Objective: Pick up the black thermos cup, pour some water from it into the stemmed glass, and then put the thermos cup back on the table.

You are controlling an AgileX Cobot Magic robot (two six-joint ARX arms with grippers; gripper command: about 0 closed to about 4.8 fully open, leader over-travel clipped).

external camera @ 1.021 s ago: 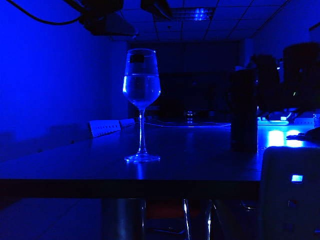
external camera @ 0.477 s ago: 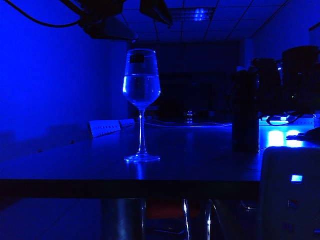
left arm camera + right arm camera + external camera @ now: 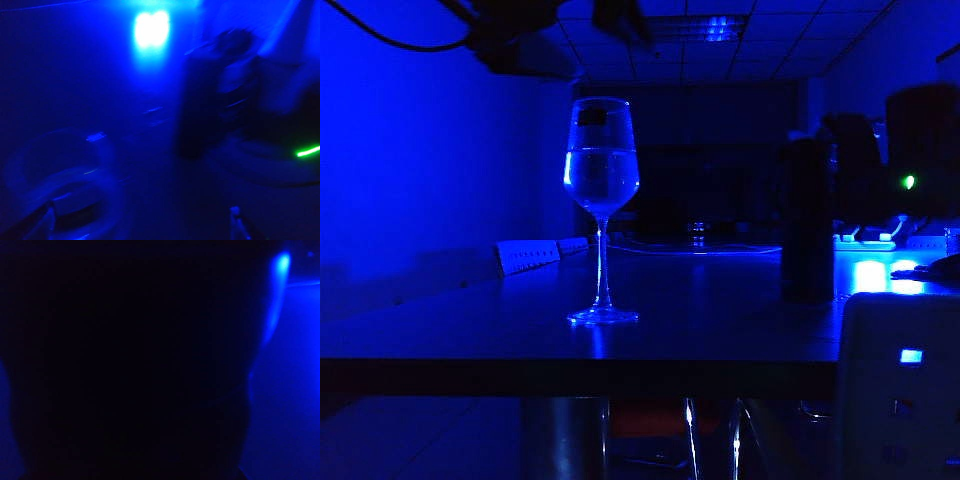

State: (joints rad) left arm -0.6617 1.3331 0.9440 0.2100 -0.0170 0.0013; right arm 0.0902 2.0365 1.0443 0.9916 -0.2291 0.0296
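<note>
Overhead, my left claw [image 3: 620,18] hangs above the stemmed glass [image 3: 602,210]. The black thermos cup [image 3: 808,225] stands on the bench [image 3: 700,300], close by my right claw [image 3: 848,165]; whether it is gripped is too dark to tell.

Left wrist: that claw gapes wide, empty, the cup ahead of it.

Right wrist: a dark shape fills everything ahead, and I cannot tell that claw's spread.

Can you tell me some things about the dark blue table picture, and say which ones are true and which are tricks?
1. The clear tall stemmed glass stands upright. True.
2. The glass is empty. False: water fills part of its bowl.
3. The tall black thermos cup lies on its side. False: it stands upright on the dark glossy table.
4. The right pincer is close beside the thermos cup. True; whether it grips is too dark to tell.
5. The thermos cup touches the glass. False: they stand well apart.
</note>
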